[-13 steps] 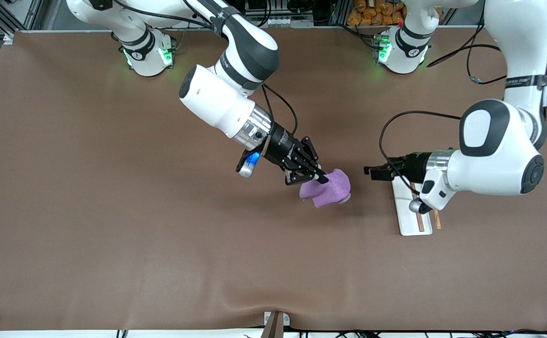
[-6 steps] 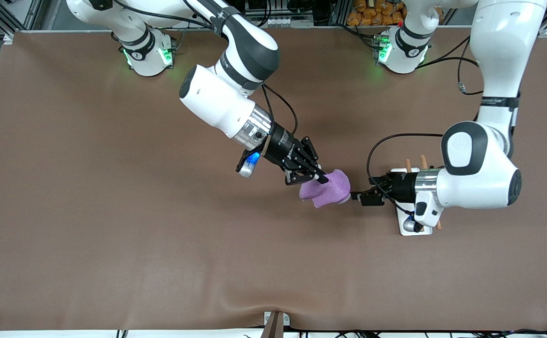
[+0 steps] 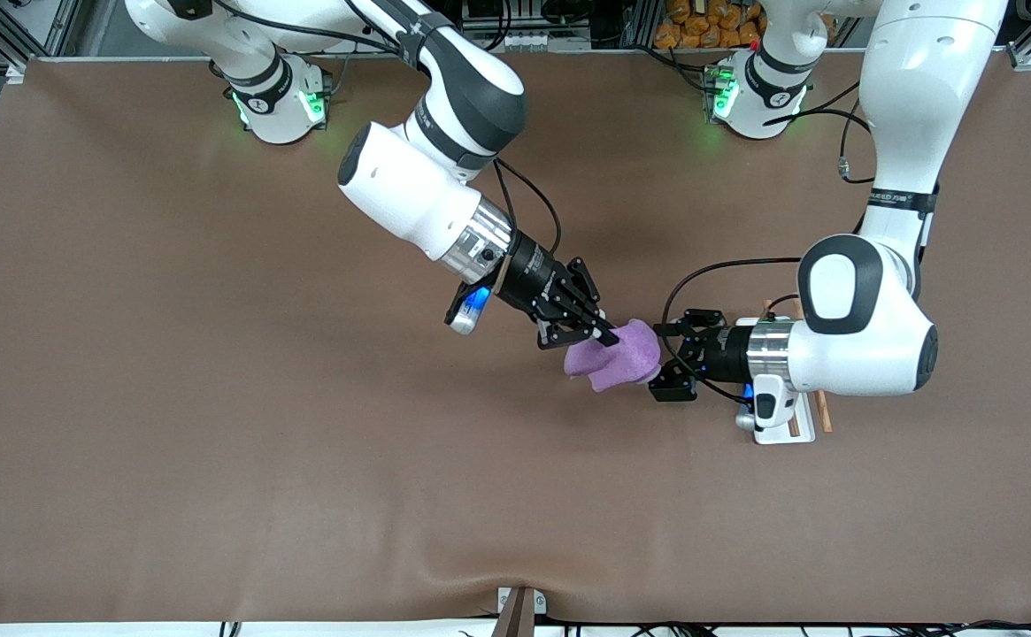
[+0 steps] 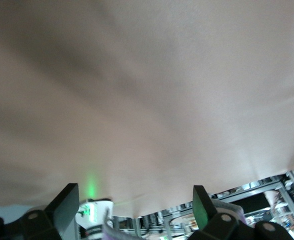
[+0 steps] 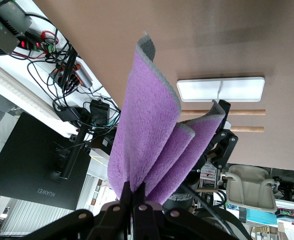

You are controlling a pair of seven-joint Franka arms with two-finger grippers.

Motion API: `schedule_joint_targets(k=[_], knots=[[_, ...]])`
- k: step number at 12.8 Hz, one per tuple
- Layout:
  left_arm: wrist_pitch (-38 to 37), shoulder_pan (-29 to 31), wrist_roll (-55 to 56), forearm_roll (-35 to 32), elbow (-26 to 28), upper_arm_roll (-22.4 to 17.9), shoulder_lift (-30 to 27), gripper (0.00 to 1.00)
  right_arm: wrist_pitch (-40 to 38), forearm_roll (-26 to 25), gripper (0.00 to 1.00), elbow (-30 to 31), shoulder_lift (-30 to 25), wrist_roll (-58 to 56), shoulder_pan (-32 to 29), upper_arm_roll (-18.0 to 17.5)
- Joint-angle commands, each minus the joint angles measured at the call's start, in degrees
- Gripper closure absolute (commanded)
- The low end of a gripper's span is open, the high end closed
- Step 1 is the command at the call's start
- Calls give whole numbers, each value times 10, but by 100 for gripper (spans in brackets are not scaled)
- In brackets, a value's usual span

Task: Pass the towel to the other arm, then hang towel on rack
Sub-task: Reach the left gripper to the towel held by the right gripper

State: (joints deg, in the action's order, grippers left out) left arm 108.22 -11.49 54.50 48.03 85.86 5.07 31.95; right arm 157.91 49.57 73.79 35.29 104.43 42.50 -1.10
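The right end effector (image 3: 588, 333) hangs over the middle of the brown worktop (image 3: 214, 398), its 2 fingers pinched together on the purple towel (image 3: 617, 356). In the right wrist view the towel (image 5: 152, 145) fans out from those closed fingers (image 5: 131, 200) in folds, with a grey edge along its rim.

The left end effector (image 3: 667, 357) comes in level from the left arm's end of the worktop and sits at the towel's free side. Its fingers stand wide apart, 1 at the towel's upper edge and 1 at its lower edge in the front view, so the cloth's end lies between them. Whether either finger touches the cloth cannot be told. In the left wrist view both fingers (image 4: 61, 207) show well separated, with a scrap of purple cloth (image 4: 114, 231) low between them.

The rack (image 3: 785, 425) stands on the worktop under the left arm's wrist, toward the left arm's end and beside the towel. Most of it is hidden by the arm; a white base corner and the ends of 2 wooden rods (image 3: 822, 411) show. In the right wrist view the rack (image 5: 221, 89) appears as a white tray, with the 2 rods (image 5: 244, 112) running parallel beside it.
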Motion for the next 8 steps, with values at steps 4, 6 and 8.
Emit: schedule_joint_targets(k=[4, 6, 8], knots=[[-43, -5, 92, -7, -9, -3, -13, 0, 2, 3, 100, -19, 11, 16, -1, 0], [-53, -10, 129, -7, -9, -2, -13, 8, 2, 3, 100, -19, 11, 16, -1, 0], [-66, -5, 133, -6, -9, -3, -13, 32, 2, 3, 100, -19, 11, 16, -1, 0]])
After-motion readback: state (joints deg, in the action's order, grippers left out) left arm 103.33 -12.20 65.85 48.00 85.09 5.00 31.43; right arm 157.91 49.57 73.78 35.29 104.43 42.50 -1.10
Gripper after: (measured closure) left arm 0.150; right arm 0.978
